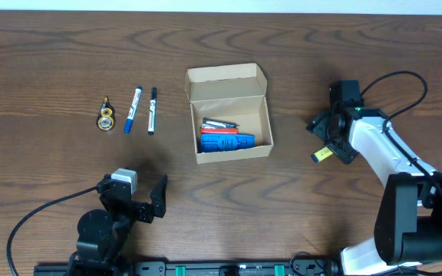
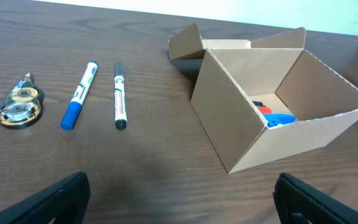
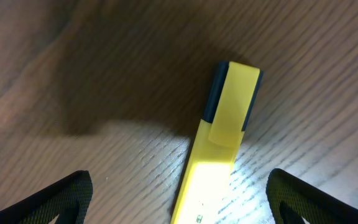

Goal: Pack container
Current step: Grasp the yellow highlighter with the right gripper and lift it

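Overhead, the container (image 1: 227, 83) is lying with its flap folded back for loading, while right of it the right gripper (image 3: 180, 198) is poising wide open, gripping nothing, over a yellow highlighter (image 3: 229, 112), seemingly to grasp it, and the left gripper (image 2: 180, 198) is idling open and empty front-left of it.

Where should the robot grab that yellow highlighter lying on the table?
Around the middle of its barrel, coming straight down from above. The yellow highlighter lies flat on the table, long and slim, so fingers fit across its narrow sides. The open right gripper hangs over it, one finger on each side.
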Tool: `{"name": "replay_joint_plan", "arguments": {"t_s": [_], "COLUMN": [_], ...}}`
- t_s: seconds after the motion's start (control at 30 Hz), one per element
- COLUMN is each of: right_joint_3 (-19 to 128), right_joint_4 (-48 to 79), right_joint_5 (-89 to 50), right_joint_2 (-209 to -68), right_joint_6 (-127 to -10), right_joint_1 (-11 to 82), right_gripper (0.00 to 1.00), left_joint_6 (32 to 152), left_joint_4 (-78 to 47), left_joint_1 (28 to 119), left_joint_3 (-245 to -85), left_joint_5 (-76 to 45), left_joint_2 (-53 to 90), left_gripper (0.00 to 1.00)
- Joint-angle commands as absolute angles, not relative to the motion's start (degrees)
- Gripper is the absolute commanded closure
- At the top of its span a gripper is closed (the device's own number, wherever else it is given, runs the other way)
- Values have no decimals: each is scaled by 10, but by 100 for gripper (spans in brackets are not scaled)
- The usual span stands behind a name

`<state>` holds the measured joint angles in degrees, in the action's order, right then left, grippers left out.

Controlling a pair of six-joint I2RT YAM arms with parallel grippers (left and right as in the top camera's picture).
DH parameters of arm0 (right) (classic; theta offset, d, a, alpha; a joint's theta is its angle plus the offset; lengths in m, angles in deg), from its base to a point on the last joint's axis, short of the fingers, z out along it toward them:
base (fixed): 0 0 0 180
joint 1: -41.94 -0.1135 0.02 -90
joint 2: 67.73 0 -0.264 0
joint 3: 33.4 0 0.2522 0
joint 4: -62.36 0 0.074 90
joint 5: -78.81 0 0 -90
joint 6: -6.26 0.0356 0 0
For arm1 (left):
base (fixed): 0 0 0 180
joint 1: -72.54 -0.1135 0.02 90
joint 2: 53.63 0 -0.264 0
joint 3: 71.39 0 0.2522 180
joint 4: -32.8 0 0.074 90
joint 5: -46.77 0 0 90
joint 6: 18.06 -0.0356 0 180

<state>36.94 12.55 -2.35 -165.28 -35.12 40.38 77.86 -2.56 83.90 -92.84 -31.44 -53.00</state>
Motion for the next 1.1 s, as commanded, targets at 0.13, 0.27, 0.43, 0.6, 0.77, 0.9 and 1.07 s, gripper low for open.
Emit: {"name": "replay_joint_plan", "arguments": {"t_s": [0.13, 0.27, 0.43, 0.6, 0.77, 0.9, 1.07], "right_joint_3": [316, 304, 304, 304, 304, 304, 311], "right_joint_4": [177, 195, 197, 205, 206, 205, 206], "right_joint_5": [-12, -16, -16, -27, -28, -29, -39], "right_joint_2": [-1658, -1658, -1666, -1684, -1689, -1689, -1689], "right_joint_6": [-330, -330, -330, -330, -330, -330, -343], "right_joint_1": [410, 411, 412, 412, 412, 412, 412], "right_gripper": [12, 24, 38, 41, 55, 70, 85], "left_joint_6": [771, 770, 771, 771, 770, 770, 770], "left_joint_4": [-26, -26, -26, -26, -26, -26, -26], "left_joint_1": [842, 842, 842, 842, 842, 842, 842], "left_joint_3": [-916, -916, -916, -916, -916, -916, -916], "left_joint_5": [-313, -313, -313, -313, -313, -313, -313], "left_joint_2": [-534, -534, -534, -534, -534, -534, -534], "left_gripper": [5, 5, 5, 5, 5, 5, 5]}}
